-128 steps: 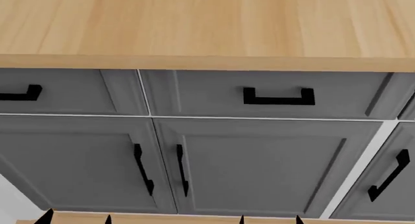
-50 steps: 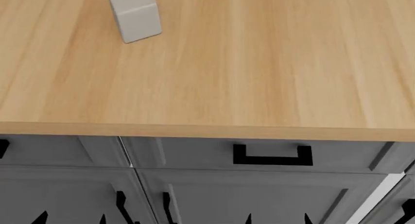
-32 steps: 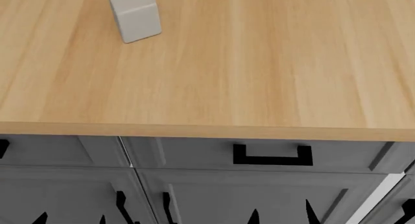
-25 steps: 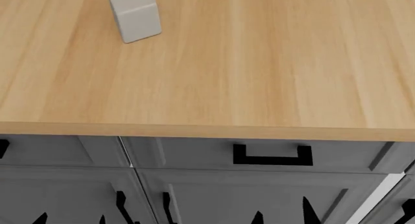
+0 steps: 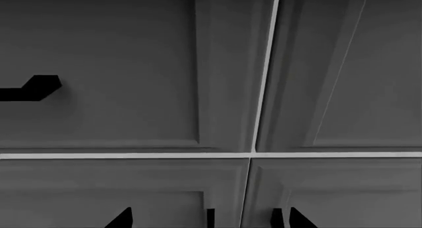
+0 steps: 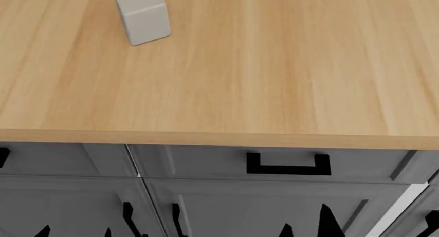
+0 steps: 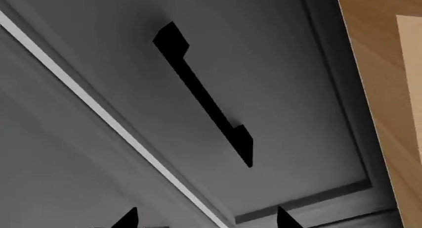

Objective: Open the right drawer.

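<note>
The right drawer [image 6: 205,162] is a shut grey front under the wooden countertop, with a black bar handle [image 6: 288,164] at its centre. My right gripper [image 6: 307,226] is open and empty, its black fingertips [image 6: 328,221] showing just below the handle and apart from it. In the right wrist view the handle [image 7: 201,94] lies ahead of the open right gripper [image 7: 205,220]. My left gripper [image 6: 75,232] is open and empty at the lower left, facing the seam between the two drawers [image 5: 264,69].
A small grey box [image 6: 143,16] stands on the wooden countertop [image 6: 240,67]. A matching left drawer [image 6: 48,159] lies beside the right one, its handle end in the left wrist view [image 5: 33,88]. Taller cabinet doors with vertical black handles [image 6: 127,216] sit below.
The head view has tilted up from the cabinet fronts to the countertop. Since then the right gripper's fingertips have risen toward the drawer handle. The left gripper has stayed still.
</note>
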